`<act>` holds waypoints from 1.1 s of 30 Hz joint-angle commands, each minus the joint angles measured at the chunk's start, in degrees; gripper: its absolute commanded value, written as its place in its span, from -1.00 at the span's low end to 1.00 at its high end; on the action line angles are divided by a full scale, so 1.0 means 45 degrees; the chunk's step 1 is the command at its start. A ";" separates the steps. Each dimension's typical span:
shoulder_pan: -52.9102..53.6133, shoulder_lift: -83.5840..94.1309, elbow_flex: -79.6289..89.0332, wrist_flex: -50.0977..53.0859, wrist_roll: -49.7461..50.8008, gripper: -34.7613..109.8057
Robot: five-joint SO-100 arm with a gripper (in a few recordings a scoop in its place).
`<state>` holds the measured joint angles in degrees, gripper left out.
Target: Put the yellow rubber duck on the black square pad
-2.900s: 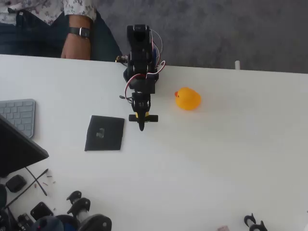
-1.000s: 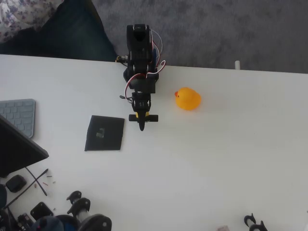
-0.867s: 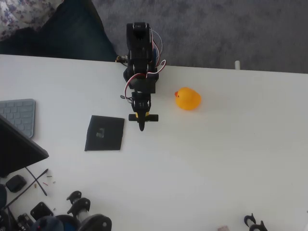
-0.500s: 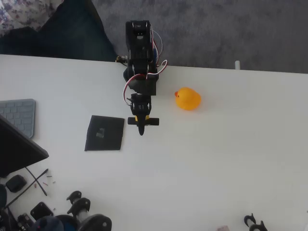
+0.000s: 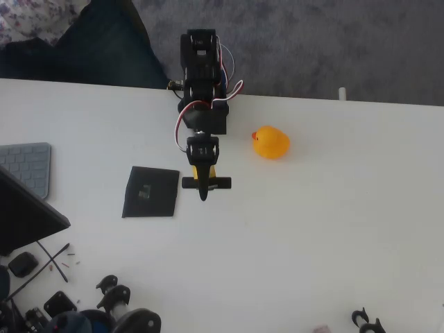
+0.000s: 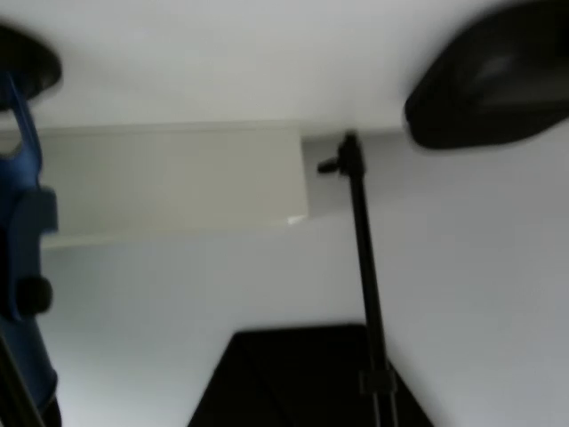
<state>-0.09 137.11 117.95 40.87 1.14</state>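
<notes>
The tool has been extended slightly forward over the worktop, nothing held, opening unclear; the yellow rubber duck lies to its left, the black square pad to its right, so the reach is only starting.

Seen from overhead, the black arm reached from its base at the far table edge straight toward the camera's lower side. White and red wires looped beside its joints. Its gripper, black with a yellow section behind it, pointed down the picture; whether the jaws were parted could not be told.
</notes>
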 commanded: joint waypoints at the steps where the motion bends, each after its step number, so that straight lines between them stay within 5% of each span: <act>1: -0.0215 -0.0371 -0.1250 -0.0137 0.0078 -0.47; 9: -0.0254 -0.0723 -0.2383 -0.0137 -0.0469 -0.47; 23: -0.0254 -0.0703 -0.1699 0.0195 -0.6797 -0.47; 33: -0.0273 -0.0703 0.0957 0.2520 -1.0937 -0.47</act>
<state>-0.35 132.71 121.11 50.27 -44.65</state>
